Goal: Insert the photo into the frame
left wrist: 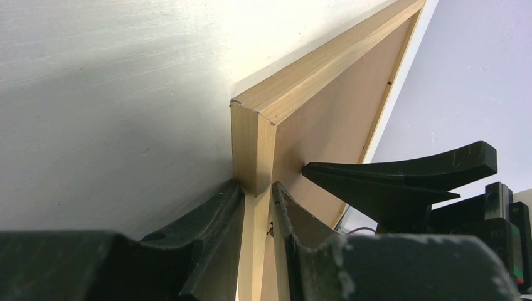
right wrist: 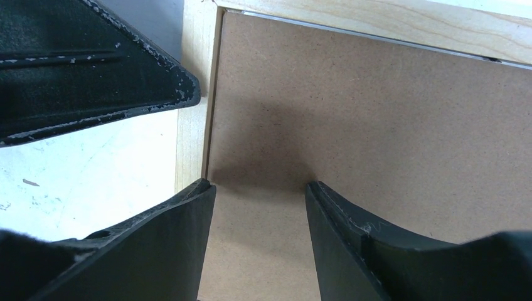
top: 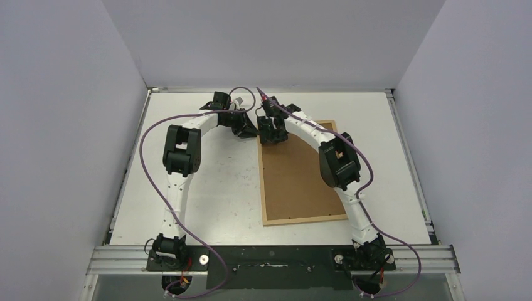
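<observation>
Your left gripper (left wrist: 257, 187) is pinching the frame (left wrist: 252, 141) rail at its corner, likely to steady it. Your right gripper (right wrist: 260, 188) is spread, tips on the board (right wrist: 376, 125) just inside that corner, apparently seating it. The photo is hidden, perhaps underneath.

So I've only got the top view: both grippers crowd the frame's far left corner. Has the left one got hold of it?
Observer: Yes. Its wrist view shows the left gripper pinching the wooden rail of the frame just beside the corner, one finger on each side.
Operator: And the right one?
Observer: The right gripper is open and holds nothing. Its fingers point at the board, one tip by the rail's inner edge.
Operator: Does the board sit tight against the rails?
Observer: Not everywhere. Along one rail a thin pale strip shows beside the board's edge. I cannot tell what it is.
</observation>
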Motion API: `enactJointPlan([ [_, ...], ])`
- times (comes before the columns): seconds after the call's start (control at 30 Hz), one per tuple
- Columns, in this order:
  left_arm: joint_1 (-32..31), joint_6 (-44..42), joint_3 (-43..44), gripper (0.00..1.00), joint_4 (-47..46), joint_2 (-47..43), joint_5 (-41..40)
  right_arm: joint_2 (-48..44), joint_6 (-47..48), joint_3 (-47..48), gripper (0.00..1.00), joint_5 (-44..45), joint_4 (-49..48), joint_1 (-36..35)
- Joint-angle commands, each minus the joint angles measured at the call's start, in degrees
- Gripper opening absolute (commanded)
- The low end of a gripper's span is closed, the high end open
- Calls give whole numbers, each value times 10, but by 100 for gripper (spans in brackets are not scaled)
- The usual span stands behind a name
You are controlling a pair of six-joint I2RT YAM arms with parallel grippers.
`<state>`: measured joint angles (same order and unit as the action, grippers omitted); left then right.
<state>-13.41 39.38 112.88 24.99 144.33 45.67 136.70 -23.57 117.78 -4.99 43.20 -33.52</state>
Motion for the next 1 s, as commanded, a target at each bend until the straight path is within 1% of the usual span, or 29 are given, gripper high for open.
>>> enactJointPlan([
  [0.0, -22, -11, 2, 22, 5, 29, -13, 51, -9, -6, 56, 3, 41, -15],
  [0.27, -22, -14, 0, 22, 9, 29, -15, 62, -10, -7, 56, 19, 47, -20],
  [0.5, -21, -16, 1, 22, 12, 30, -15, 69, 7, -9, 55, 42, 55, -29],
  [0.73, -21, -17, 6, 22, 16, 32, -18, 63, 36, -47, 53, 73, 45, -37],
  [0.97, -20, -19, 10, 22, 22, 35, -20, 59, 32, -58, 54, 55, 32, -34],
])
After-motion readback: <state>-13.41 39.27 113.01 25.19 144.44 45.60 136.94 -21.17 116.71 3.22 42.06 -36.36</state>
